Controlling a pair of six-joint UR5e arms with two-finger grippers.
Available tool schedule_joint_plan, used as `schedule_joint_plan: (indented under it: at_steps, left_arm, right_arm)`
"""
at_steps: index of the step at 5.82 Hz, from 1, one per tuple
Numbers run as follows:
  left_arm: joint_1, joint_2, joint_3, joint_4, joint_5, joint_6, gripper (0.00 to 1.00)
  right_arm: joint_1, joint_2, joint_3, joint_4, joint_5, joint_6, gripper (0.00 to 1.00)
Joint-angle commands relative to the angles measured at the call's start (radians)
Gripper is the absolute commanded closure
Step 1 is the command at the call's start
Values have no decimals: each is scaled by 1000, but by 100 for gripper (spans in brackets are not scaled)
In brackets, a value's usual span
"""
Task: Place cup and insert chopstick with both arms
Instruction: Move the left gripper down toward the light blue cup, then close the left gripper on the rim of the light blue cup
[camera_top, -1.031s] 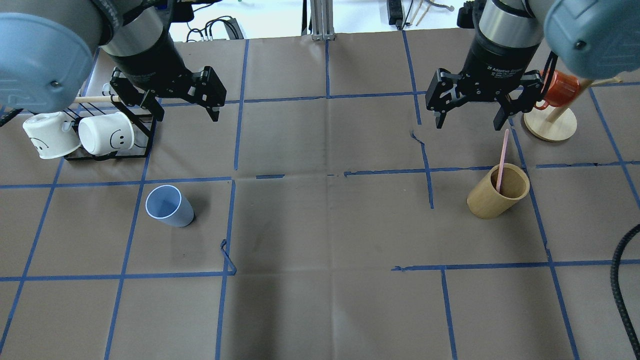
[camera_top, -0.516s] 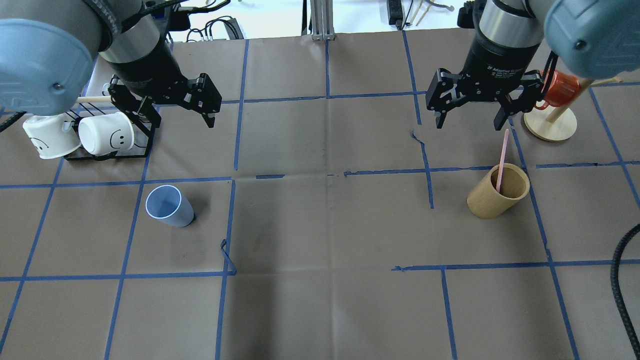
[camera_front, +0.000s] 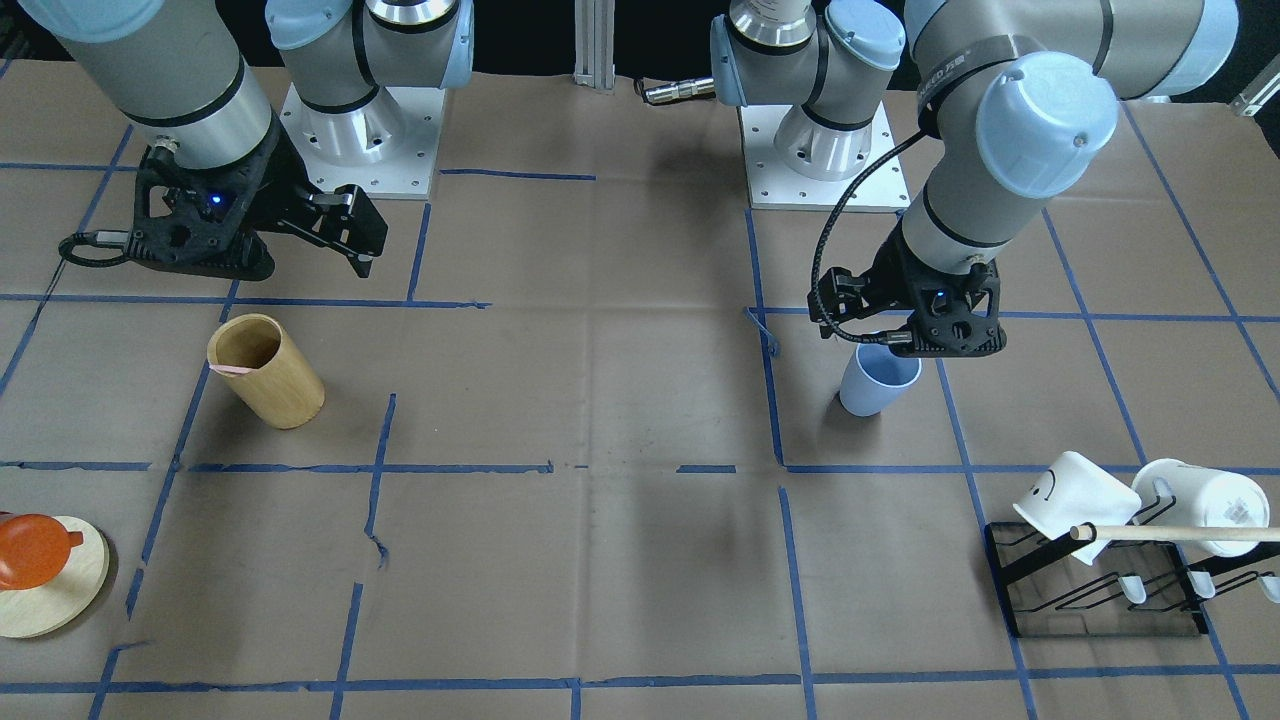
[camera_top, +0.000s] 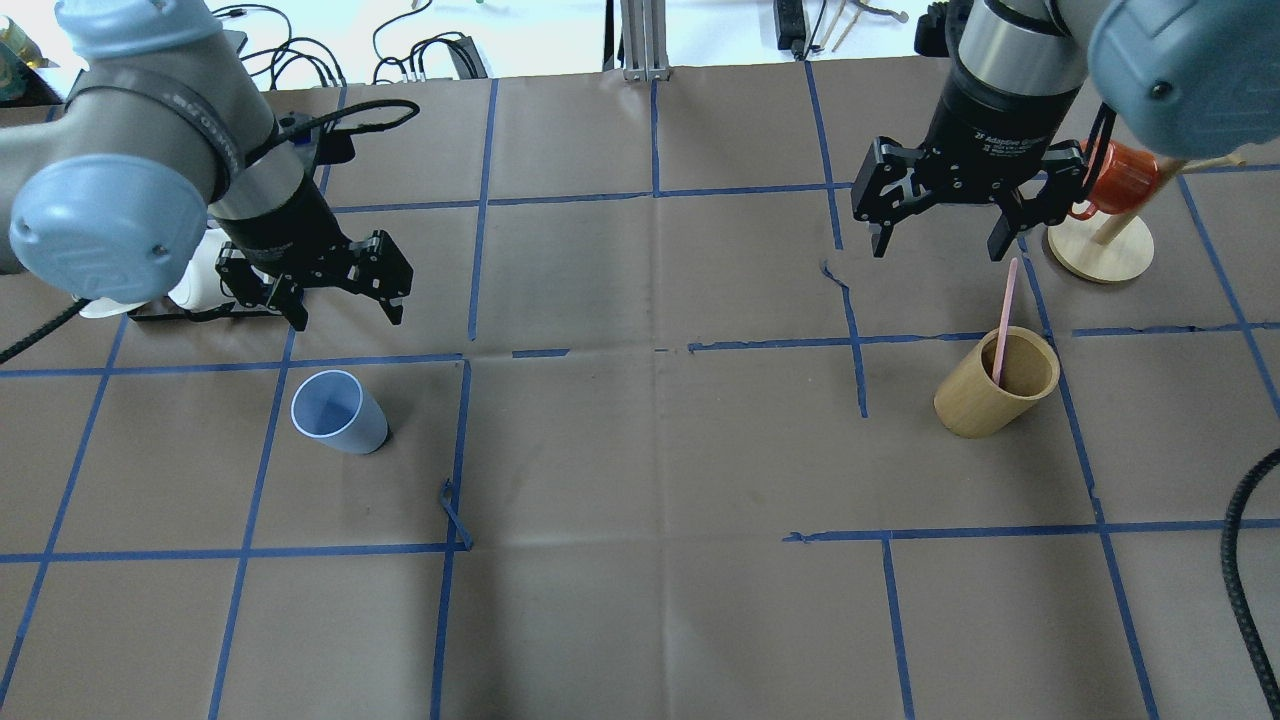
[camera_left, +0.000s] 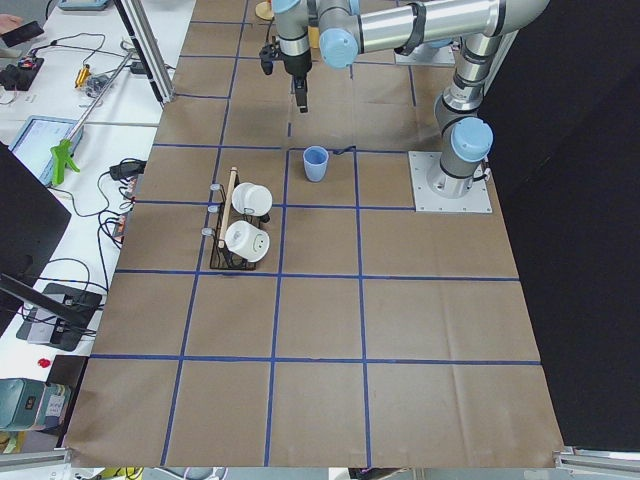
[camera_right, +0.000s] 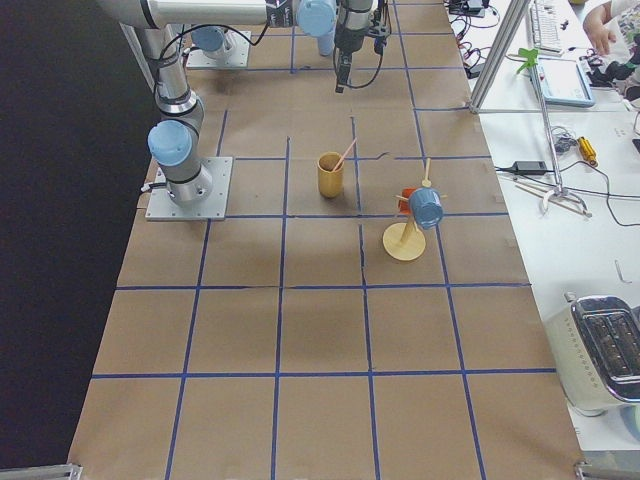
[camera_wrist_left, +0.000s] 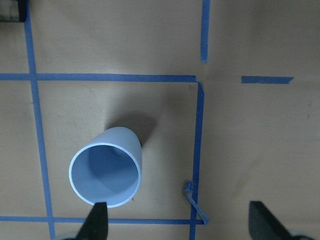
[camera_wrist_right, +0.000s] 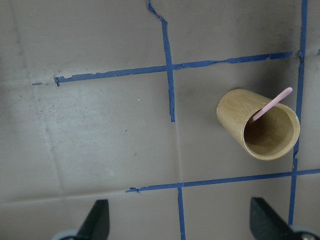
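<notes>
The light blue cup (camera_top: 338, 413) stands upright on the left part of the table; it also shows in the front view (camera_front: 878, 382) and the left wrist view (camera_wrist_left: 106, 170). My left gripper (camera_top: 347, 320) is open and empty, just beyond the cup and above it. One pale pink chopstick (camera_top: 1003, 320) leans inside the tan wooden holder (camera_top: 997, 382); both show in the right wrist view, chopstick (camera_wrist_right: 272, 104) and holder (camera_wrist_right: 260, 125). My right gripper (camera_top: 938, 250) is open and empty, above the table beyond the holder.
A black rack (camera_front: 1090, 590) with two white mugs and a long wooden dowel stands at the far left, mostly hidden behind my left arm in the overhead view. A round wooden stand (camera_top: 1100, 250) with an orange mug is at the far right. A black cable (camera_top: 1240, 560) runs along the right edge.
My left arm has moved nearer and lower, toward the blue cup, and now covers the mug rack in the overhead view. The right arm, cup and holder have not moved.
</notes>
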Motion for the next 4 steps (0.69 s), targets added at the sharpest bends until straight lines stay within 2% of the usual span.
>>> schedule_joint_plan:
  at_steps: [1,4]
  left_arm:
    - [11,-11,-166,181,1,36,2]
    - [43,-47,-231,185,18,50,4]
  right_arm:
    - [0,0,0,0,1,0,0]
    - [0,0,0,0,1,2,0]
